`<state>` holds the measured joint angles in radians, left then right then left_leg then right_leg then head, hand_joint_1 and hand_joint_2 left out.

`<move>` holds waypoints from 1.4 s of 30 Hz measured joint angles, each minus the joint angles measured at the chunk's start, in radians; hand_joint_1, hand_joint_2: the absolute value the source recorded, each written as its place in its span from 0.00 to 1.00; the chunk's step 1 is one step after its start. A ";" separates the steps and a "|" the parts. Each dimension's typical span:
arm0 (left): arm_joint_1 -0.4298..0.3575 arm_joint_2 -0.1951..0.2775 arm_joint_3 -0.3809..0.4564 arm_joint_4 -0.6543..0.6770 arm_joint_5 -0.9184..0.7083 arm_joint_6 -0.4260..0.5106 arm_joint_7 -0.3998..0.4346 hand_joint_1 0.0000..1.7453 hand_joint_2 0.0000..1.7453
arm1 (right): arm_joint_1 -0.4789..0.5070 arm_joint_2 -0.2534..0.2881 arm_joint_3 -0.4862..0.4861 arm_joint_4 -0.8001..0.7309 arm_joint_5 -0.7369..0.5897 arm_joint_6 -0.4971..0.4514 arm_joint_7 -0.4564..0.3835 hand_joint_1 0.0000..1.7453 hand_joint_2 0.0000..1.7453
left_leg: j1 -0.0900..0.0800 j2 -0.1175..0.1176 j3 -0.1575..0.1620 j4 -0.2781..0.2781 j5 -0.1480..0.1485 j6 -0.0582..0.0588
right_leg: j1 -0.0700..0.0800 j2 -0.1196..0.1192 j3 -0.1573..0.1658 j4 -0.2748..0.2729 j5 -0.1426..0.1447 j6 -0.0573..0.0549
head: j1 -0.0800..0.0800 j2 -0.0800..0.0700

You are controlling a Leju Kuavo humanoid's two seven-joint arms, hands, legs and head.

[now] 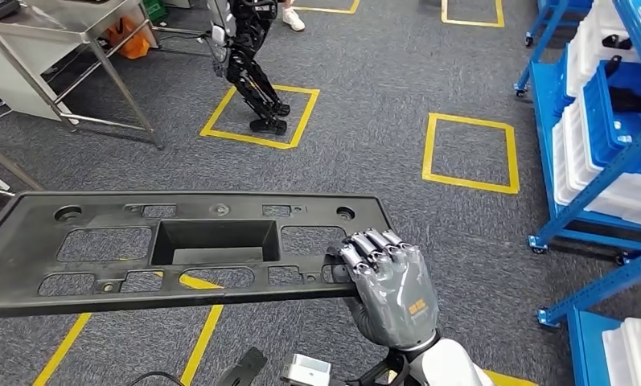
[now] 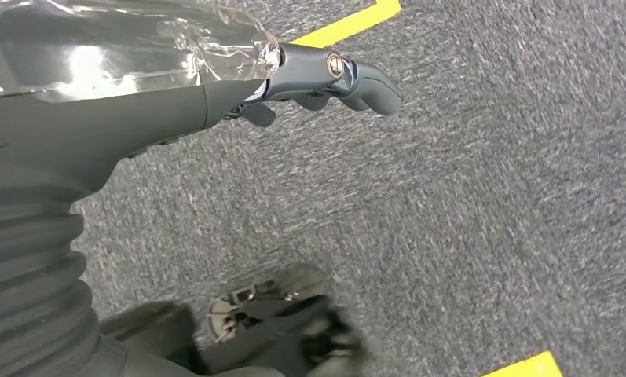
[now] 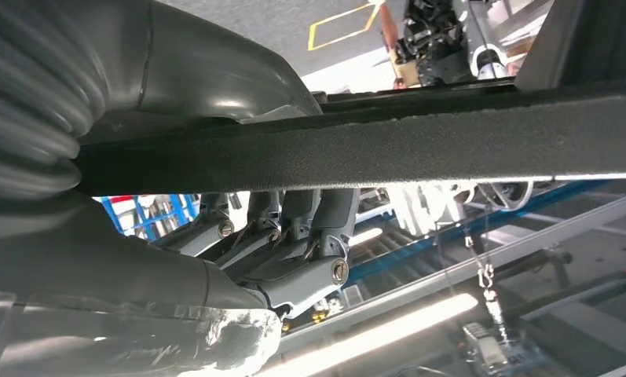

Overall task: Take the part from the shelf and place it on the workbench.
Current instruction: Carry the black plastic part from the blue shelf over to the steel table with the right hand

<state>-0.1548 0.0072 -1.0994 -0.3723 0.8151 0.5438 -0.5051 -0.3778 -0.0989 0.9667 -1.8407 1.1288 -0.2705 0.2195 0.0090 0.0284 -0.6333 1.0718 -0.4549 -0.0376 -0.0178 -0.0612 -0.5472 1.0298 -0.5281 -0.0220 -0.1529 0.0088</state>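
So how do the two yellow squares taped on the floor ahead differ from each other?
The left yellow square has another robot's legs standing inside it; the right yellow square has nothing standing in it. The left one looks skewed, like a slanted parallelogram, while the right one looks nearly upright and square-on. The right one lies closer to the blue shelf. Both are outlines of yellow tape on the same grey carpet.

Right hand (image 1: 391, 283) raised palm-down, fingers (image 3: 317, 228) curled over a held edge, left hand (image 2: 325, 78) fingers nearly straight, empty
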 joint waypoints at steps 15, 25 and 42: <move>-0.001 0.005 0.000 0.000 -0.003 -0.002 0.009 0.00 1.00 | 0.008 -0.005 0.000 -0.001 0.002 -0.003 -0.001 1.00 1.00 | -0.006 -0.103 0.036 -0.052 -0.002 0.041 | -0.002 0.100 -0.056 0.065 0.010 0.021 | 0.022 0.000; -0.001 0.007 0.000 0.000 -0.003 -0.001 0.009 0.00 1.00 | 0.007 -0.001 0.000 -0.001 0.002 -0.003 -0.001 1.00 1.00 | 0.005 -0.044 -0.095 0.205 -0.117 -0.013 | -0.001 0.046 -0.016 -0.001 0.019 -0.012 | 0.002 0.000; 0.003 0.010 0.000 0.000 -0.002 -0.002 0.008 0.00 1.00 | 0.008 -0.002 0.001 -0.001 0.002 0.001 -0.003 1.00 1.00 | -0.007 -0.065 0.033 -0.064 0.010 0.048 | 0.004 0.057 -0.128 0.269 -0.114 0.030 | 0.019 0.000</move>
<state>-0.1521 0.0176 -1.0990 -0.3727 0.8127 0.5420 -0.4971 -0.3702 -0.1007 0.9681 -1.8418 1.1307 -0.2692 0.2162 0.0023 -0.0366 -0.6007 1.0075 -0.4449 0.0104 -0.0133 -0.0042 -0.6752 1.2985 -0.6425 0.0079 -0.1335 0.0088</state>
